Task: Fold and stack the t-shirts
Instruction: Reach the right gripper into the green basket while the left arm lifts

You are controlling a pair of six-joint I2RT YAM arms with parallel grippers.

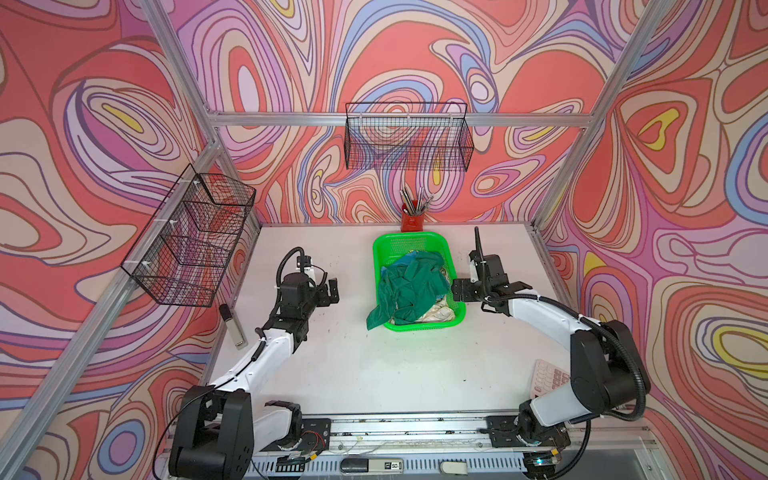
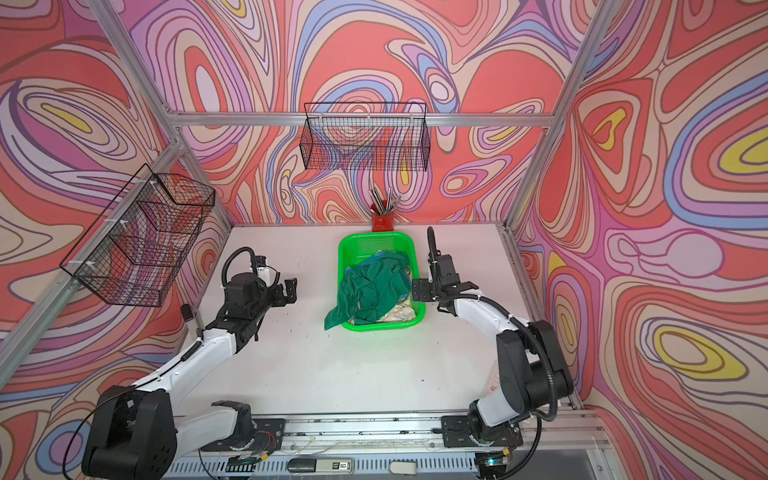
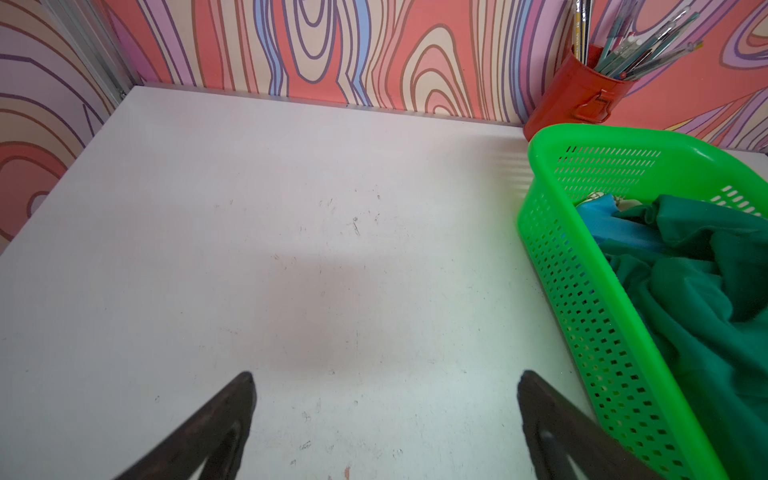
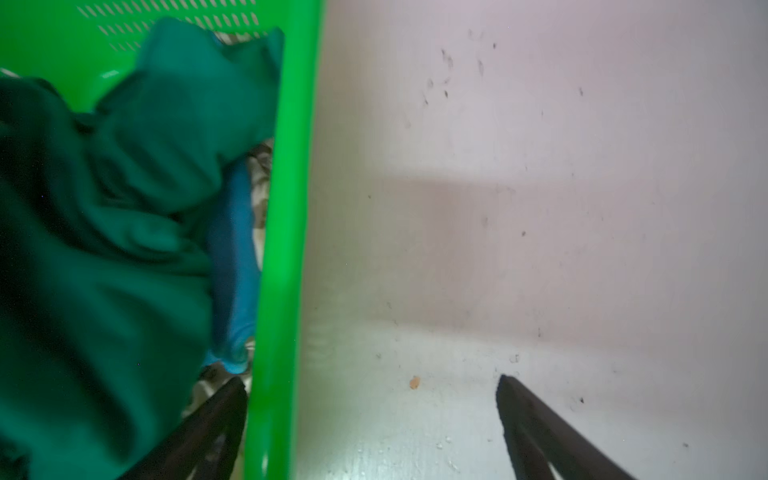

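Left end effector (image 3: pixel 386 374), jaws apart, hangs over the table (image 3: pixel 208 208) beside the green basket (image 3: pixel 582 311) holding t-shirts (image 3: pixel 706 299).

Inside the basket (image 1: pixel 411 245), the dark green tee (image 1: pixel 405 291) buries most of the light blue tee (image 3: pixel 615 226) and the cream patterned tee (image 1: pixel 436 313), so I cannot tell their shapes. My right wrist view is blurred. In it the basket and both fingers of my right pincer (image 4: pixel 372 379) run off the edge.

dark green tee (image 1: pixel 409 286), bright green basket (image 1: pixel 415 243)
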